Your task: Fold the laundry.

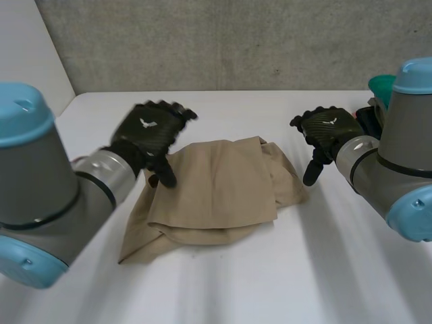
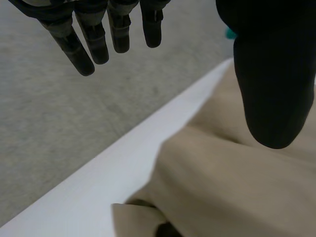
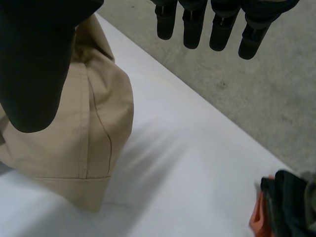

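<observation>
The left hand (image 1: 147,137) hovers over the left edge of a tan cloth (image 1: 216,192), and the right hand (image 1: 325,129) is just beside its right end. The cloth lies folded in the middle of the white table (image 1: 283,283), its long axis running from near left to far right. A teal object (image 1: 380,86) sits at the far right. In the left wrist view the fingers (image 2: 94,42) are straight and hold nothing. In the right wrist view the fingers (image 3: 192,29) are likewise straight and empty, with the cloth's end under the thumb.
</observation>
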### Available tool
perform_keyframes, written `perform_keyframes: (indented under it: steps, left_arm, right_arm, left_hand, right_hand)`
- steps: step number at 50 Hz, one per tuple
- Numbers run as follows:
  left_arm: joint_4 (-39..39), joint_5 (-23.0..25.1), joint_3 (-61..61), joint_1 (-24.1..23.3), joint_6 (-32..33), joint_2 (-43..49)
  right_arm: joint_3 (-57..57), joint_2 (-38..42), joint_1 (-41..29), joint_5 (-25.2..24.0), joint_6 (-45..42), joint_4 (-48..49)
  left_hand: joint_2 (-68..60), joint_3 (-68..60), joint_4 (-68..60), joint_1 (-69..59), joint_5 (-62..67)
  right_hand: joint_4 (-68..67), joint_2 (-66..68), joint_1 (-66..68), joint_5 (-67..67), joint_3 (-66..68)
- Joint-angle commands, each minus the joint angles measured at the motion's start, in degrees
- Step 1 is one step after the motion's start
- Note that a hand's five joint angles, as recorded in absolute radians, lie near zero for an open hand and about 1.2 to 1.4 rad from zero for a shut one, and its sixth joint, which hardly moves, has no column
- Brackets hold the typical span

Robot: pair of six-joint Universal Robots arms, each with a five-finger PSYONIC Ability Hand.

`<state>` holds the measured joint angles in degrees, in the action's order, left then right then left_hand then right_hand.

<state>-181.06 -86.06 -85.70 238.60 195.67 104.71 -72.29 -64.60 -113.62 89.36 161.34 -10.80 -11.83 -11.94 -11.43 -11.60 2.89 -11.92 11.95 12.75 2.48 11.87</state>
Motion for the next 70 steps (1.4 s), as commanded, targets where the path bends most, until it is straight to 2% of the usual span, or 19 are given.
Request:
perform_keyframes:
  steps: [1, 6, 10, 14, 15, 18, 24, 29, 33, 38, 41, 46, 52, 56, 59, 60, 63, 64, 70]
  left_arm:
    - [0.45, -1.12, 1.06, -4.72, 9.81, 8.04]
    - [0.1, -4.28, 3.69, -6.39, 15.44, 14.9]
    - [0.1, -7.01, 5.89, -7.88, 17.03, 18.86]
    - [-3.57, -9.2, 5.99, -8.76, 15.19, 17.56]
    - [-4.64, -9.56, 5.64, -8.85, 14.57, 16.85]
    - [-8.33, -10.87, 3.97, -8.68, 11.06, 11.41]
    - [-8.08, -11.14, 2.82, -8.24, 2.63, -3.62]
    - [-2.99, -7.28, 5.71, -5.61, -7.04, -14.79]
    - [3.16, -3.24, 9.58, -2.18, -13.72, -18.57]
    - [8.7, -0.77, 14.24, 1.51, -21.63, -18.49]
    - [9.59, -0.77, 16.61, 3.53, -24.63, -14.99]
    - [9.5, -2.26, 20.39, 5.3, -25.07, -5.5]
    - [7.57, -6.65, 30.49, 5.74, -23.32, 12.69]
    - [6.86, -10.08, 45.22, 6.96, -22.44, 26.38]
    - [6.86, -11.58, 52.54, 7.76, -22.61, 32.03]
    - [6.95, -12.19, 57.18, 8.19, -22.87, 34.83]
    - [7.21, -11.59, 62.57, 8.46, -23.66, 37.58]
    - [7.83, -10.89, 64.85, 8.55, -24.45, 38.28]
    - [8.89, -10.0, 64.53, 9.25, -25.6, 35.31]
  right_arm:
    - [1.63, 6.23, 1.21, -0.33, 6.53, 0.43]
    - [2.86, 12.39, 0.77, -0.68, 10.31, 1.83]
    - [2.95, 15.64, 0.6, -0.59, 13.38, 4.21]
    - [2.6, 15.91, 0.33, -0.77, 16.37, 6.05]
    - [2.33, 15.13, 0.33, -0.42, 17.16, 6.4]
    - [0.84, 12.06, 0.77, -0.5, 17.08, 6.58]
    - [-1.36, -0.85, 3.23, -1.91, 11.99, 6.23]
    - [0.92, -12.9, 6.21, -6.13, 8.64, 4.65]
    - [6.71, -15.73, 6.92, -7.18, 9.34, 2.37]
    - [14.97, -13.36, 6.57, -7.45, 9.87, -0.18]
    - [20.42, -8.71, 6.13, -7.1, 9.96, -1.15]
    - [27.98, 0.43, 4.2, -5.78, 8.82, -3.17]
    - [34.76, 12.03, 1.39, -2.53, 4.61, -2.13]
    - [37.22, 19.93, -0.37, 2.81, 2.23, 10.4]
    - [36.61, 22.67, -0.9, 5.9, 1.44, 18.95]
    - [35.83, 24.07, -1.07, 7.04, 0.74, 24.54]
    - [35.47, 25.4, -1.34, 7.41, -0.84, 30.83]
    - [35.12, 25.4, -1.6, 7.14, -1.81, 30.67]
    - [33.62, 22.51, -0.81, 6.44, -2.52, 20.14]
  left_hand:
    - [1.83, 1.94, 1.43, 1.6, -2.89]
    - [1.83, 1.94, 1.43, 1.6, -2.89]
    - [-11.63, -11.52, -12.03, -11.86, 10.57]
    - [-57.93, -57.82, -58.33, -58.16, 56.87]
    - [-65.42, -65.31, -65.82, -65.65, 64.36]
    - [-68.17, -68.06, -68.57, -68.4, 67.11]
    - [-68.17, -68.06, -68.57, -68.4, 67.11]
    - [-68.17, -68.06, -68.57, -68.4, 67.11]
    - [-68.17, -68.06, -68.57, -68.4, 67.11]
    - [-68.17, -68.06, -68.57, -68.4, 67.11]
    - [-68.17, -68.06, -68.57, -68.4, 67.11]
    - [-68.17, -68.06, -68.57, -68.4, 67.11]
    - [-68.17, -68.06, -68.57, -68.4, 67.11]
    - [-68.17, -68.06, -68.57, -68.4, 67.11]
    - [-68.17, -68.06, -68.57, -68.4, 67.11]
    - [-54.86, -54.75, -55.27, -55.1, 53.81]
    - [-10.11, -10.0, -10.52, -10.35, 9.06]
    - [1.83, 1.94, 1.43, 1.6, -2.89]
    - [1.83, 1.94, 1.43, 1.6, -2.89]
  right_hand:
    - [1.92, -1.95, -2.75, -2.48, -1.87]
    - [1.92, -1.95, -2.75, -2.48, -1.87]
    - [1.92, -1.95, -2.75, -2.48, -1.87]
    - [-56.47, 56.45, 55.65, 55.91, 56.52]
    - [-67.96, 67.94, 67.13, 67.4, 68.01]
    - [-68.08, 68.05, 67.25, 67.52, 68.13]
    - [-68.08, 68.05, 67.25, 67.52, 68.13]
    - [-68.08, 68.05, 67.25, 67.52, 68.13]
    - [-68.08, 68.05, 67.25, 67.52, 68.13]
    - [-68.08, 68.05, 67.25, 67.52, 68.13]
    - [-68.08, 68.05, 67.25, 67.52, 68.13]
    - [-68.08, 68.05, 67.25, 67.52, 68.13]
    - [-68.08, 68.05, 67.25, 67.52, 68.13]
    - [-68.08, 68.05, 67.25, 67.52, 68.13]
    - [-68.08, 68.05, 67.25, 67.52, 68.13]
    - [-50.41, 50.38, 49.58, 49.84, 50.46]
    - [-0.43, 0.41, -0.39, -0.13, 0.48]
    - [1.92, -1.95, -2.75, -2.48, -1.87]
    - [1.92, -1.95, -2.75, -2.48, -1.87]
